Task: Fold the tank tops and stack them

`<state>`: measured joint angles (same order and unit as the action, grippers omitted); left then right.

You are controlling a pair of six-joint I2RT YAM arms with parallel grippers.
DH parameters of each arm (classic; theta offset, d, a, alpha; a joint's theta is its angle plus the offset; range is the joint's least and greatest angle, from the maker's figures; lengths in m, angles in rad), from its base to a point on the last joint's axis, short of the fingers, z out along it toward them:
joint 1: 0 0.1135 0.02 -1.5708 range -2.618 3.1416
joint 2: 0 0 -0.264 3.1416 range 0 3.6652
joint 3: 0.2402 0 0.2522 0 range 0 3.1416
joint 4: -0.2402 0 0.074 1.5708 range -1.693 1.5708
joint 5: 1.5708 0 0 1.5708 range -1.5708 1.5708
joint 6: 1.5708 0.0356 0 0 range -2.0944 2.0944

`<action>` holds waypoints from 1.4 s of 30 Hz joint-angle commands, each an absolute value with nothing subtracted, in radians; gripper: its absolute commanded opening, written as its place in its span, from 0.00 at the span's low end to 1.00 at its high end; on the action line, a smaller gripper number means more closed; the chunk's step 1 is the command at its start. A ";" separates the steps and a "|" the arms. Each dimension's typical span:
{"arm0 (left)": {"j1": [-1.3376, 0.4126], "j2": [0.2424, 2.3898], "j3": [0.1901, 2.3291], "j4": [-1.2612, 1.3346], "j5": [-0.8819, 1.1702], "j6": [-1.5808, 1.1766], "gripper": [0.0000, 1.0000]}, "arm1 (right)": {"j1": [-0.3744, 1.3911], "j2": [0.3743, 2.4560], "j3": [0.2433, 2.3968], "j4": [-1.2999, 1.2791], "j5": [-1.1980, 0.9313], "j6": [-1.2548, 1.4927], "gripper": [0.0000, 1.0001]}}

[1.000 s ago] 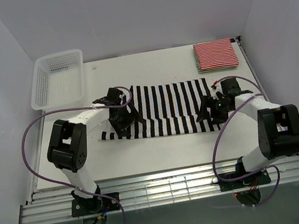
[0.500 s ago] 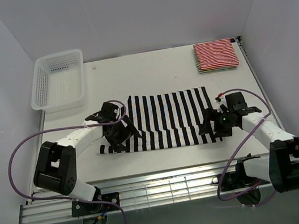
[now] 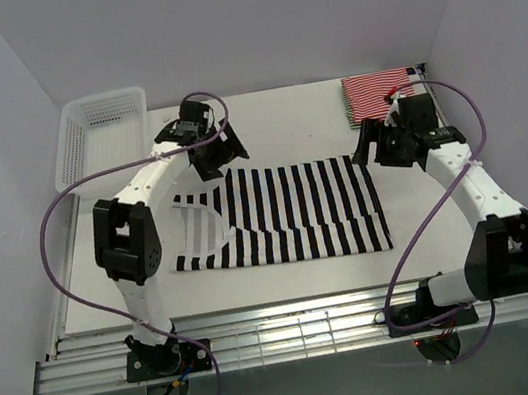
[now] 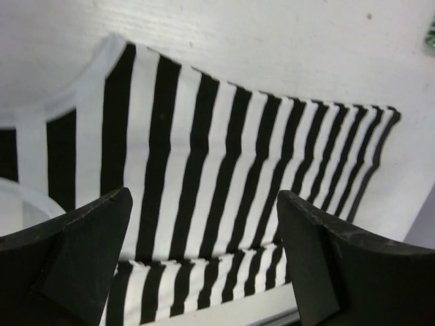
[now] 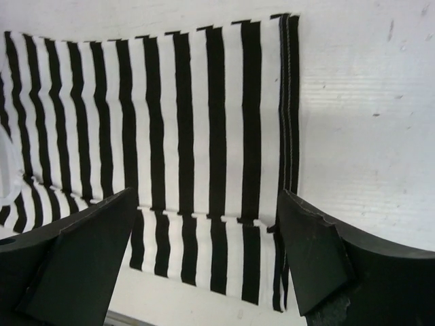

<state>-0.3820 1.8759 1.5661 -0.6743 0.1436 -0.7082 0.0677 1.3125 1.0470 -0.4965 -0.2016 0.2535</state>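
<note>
Judging left to right, we find the left hand [image 3: 220, 156] open and empty over the far left corner of the black-and-white tank top [image 3: 297, 214], lying partly folded on the counter [image 3: 271, 115]; the right hand [image 3: 375, 146], open too, hangs over its far right corner. Beyond sits the red-and-white tank top [image 3: 373, 93], folded. Final folds and stacking remain.

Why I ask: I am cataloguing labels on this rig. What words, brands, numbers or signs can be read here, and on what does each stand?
None can be read in any view.
The black-and-white tank top shows only stripes, as does the folded red-and-white tank top.
The white mesh basket and the table bear no label or sign.
</note>
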 commanded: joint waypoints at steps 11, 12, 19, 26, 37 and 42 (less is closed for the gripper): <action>-0.324 2.332 2.078 -0.798 0.028 -0.454 0.98 | 0.071 1.652 1.295 -0.459 -0.143 0.218 0.90; -0.322 2.341 2.083 -0.798 0.034 -0.448 0.98 | 0.071 1.658 1.299 -0.457 -0.141 0.216 0.90; -0.322 2.396 2.097 -0.793 0.060 -0.434 0.74 | 0.071 1.695 1.299 -0.457 -0.132 0.216 0.90; -0.322 2.393 2.046 -0.789 0.060 -0.430 0.41 | 0.071 1.712 1.301 -0.462 -0.106 0.216 0.90; -0.324 2.381 2.019 -0.764 0.083 -0.433 0.00 | 0.071 1.808 1.373 -0.465 -0.058 0.216 0.90; -0.322 2.341 2.000 -0.733 0.035 -0.442 0.00 | 0.071 1.896 1.437 -0.453 -0.066 0.216 0.90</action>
<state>-0.3222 2.4027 2.0327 -0.7479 0.0628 -0.4419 0.0677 1.8538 1.3735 -0.4702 -0.0765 0.2276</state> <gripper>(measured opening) 0.014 0.900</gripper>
